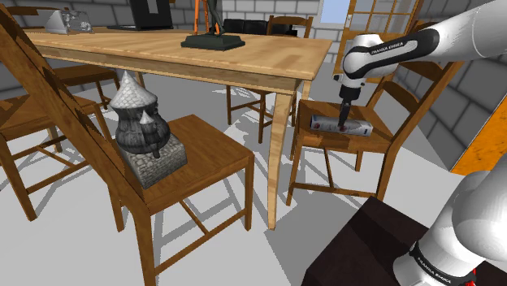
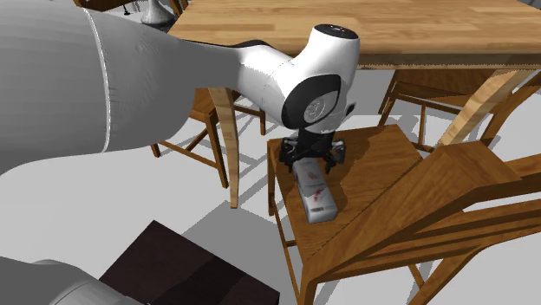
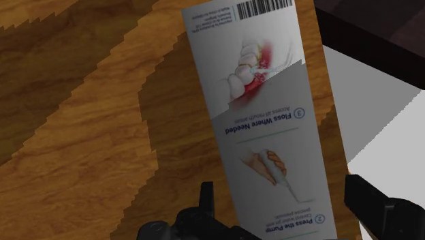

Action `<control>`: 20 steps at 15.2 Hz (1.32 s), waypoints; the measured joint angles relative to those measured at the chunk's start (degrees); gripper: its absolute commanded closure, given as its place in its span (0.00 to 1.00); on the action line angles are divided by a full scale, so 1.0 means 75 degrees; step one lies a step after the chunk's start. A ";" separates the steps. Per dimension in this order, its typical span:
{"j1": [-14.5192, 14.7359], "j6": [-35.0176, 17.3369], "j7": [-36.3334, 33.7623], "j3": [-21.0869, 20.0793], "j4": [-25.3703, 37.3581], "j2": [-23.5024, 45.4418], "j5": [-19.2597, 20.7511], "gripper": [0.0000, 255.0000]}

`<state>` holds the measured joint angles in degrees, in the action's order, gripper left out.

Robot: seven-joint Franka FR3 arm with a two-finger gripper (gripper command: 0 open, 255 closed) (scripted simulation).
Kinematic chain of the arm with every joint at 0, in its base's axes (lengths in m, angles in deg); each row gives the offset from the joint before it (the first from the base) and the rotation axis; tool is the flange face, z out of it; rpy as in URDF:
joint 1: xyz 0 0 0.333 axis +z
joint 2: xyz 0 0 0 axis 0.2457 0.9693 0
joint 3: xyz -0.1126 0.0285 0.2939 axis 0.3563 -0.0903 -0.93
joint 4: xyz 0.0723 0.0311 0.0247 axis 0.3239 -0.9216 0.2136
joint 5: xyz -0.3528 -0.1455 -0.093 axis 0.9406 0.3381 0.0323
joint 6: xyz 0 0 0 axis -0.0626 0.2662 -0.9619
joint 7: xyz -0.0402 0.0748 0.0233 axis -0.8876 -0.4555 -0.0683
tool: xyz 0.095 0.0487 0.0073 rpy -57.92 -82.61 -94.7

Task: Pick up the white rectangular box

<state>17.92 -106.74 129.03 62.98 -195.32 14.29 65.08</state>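
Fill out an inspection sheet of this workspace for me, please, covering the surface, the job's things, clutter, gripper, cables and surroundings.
Surface: wooden chair seat, beside a wooden table.
Job's things: white rectangular box lying flat on the seat, printed face up.
Clutter: grey tower model on another chair; dark base on the table.
Grippers: gripper low over the box, fingers open, one on each side of its end, no visible contact.
Cables: nothing seen.
Surroundings: grey block wall; dark stand under the arm.
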 measured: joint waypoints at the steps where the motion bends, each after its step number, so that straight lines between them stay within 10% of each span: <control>1: 0.0001 -0.0020 0.0000 0.0000 -0.0010 0.0001 -0.0002 1.00; 20: 0.0024 0.0857 -0.0086 -0.0072 0.0673 -0.0201 0.0068 1.00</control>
<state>18.10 -100.32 128.39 62.44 -190.28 12.78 65.59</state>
